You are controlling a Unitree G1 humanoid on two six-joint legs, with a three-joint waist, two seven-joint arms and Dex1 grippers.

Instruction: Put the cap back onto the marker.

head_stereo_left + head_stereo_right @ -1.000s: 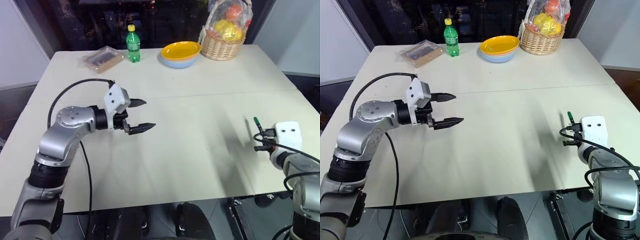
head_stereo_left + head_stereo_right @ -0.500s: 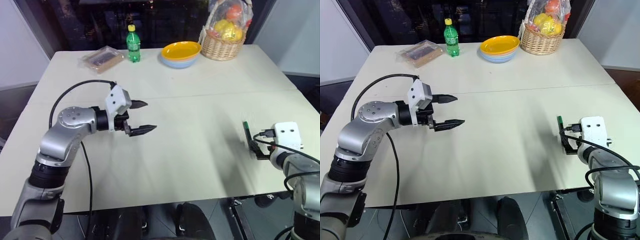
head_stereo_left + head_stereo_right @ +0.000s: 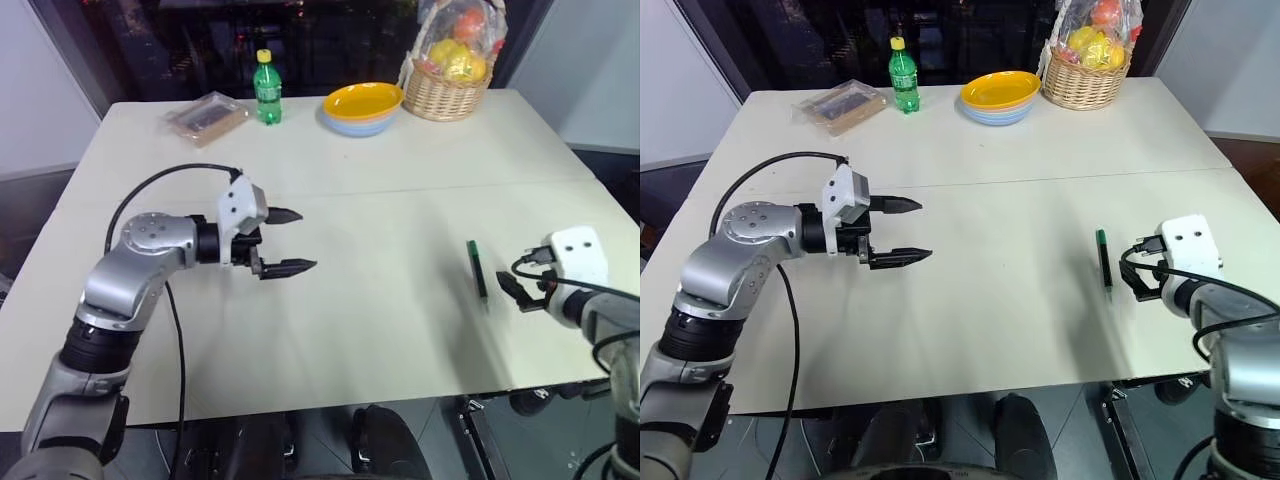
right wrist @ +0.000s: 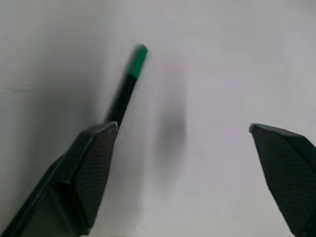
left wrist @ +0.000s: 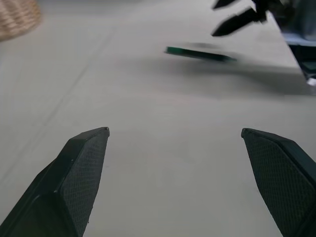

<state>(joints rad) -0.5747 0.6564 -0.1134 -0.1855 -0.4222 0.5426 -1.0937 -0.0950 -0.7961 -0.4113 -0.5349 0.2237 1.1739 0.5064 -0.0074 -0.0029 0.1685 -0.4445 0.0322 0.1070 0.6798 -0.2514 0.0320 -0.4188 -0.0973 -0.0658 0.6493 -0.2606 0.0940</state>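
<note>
One broad pale rectangular table (image 3: 400, 200) carries two black two-fingered grippers, left (image 3: 290, 240) and right (image 3: 510, 288), both spread apart and empty, and one slim dark marker (image 3: 1103, 262) with its small green cap (image 4: 138, 60) fitted, lying flat just beside the right gripper.

A slim dark marker (image 3: 1104, 266) with a small green plastic cap (image 4: 138, 60) on its end lies on the plain cream counter (image 3: 380, 200). Toward twelve o'clock stand a green plastic bottle (image 3: 266, 92) with a yellow top, a yellow bowl (image 3: 362, 101) stacked on a pale blue one, and a tan woven wicker basket (image 3: 444, 98).
</note>
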